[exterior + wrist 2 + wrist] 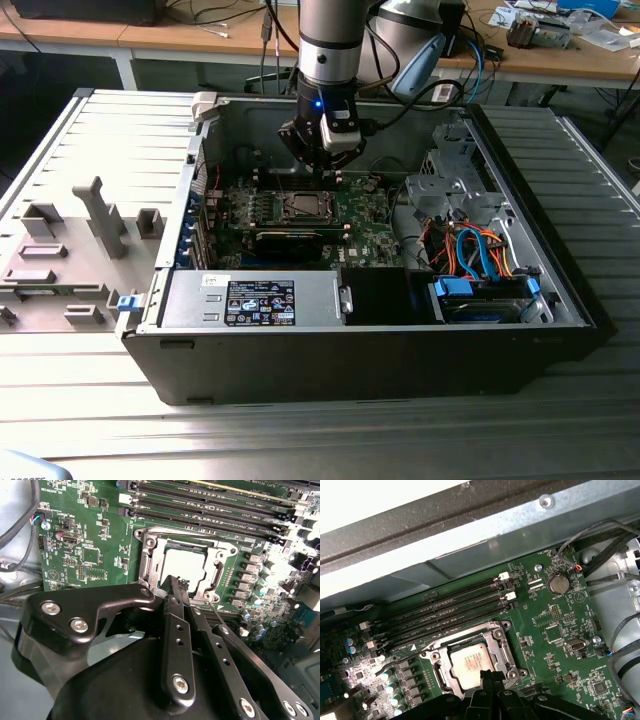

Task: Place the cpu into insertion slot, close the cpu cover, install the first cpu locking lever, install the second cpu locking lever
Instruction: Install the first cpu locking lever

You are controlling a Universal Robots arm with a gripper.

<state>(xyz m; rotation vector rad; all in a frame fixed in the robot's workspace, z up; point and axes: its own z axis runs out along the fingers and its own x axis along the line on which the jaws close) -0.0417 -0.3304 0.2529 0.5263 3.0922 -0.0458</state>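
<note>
case [400,362] open-topped, black card [290,243] beside insertion slot [303,207]

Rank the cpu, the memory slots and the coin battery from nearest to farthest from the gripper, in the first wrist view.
1. cpu: directly beside the gripper.
2. memory slots: beyond the cpu, toward the case wall.
3. coin battery: past the slots' ends, near the motherboard edge.

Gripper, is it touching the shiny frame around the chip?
Cannot tell. In the second wrist view the gripper tip overlaps the cpu cover edge, hiding any contact or gap.
</note>
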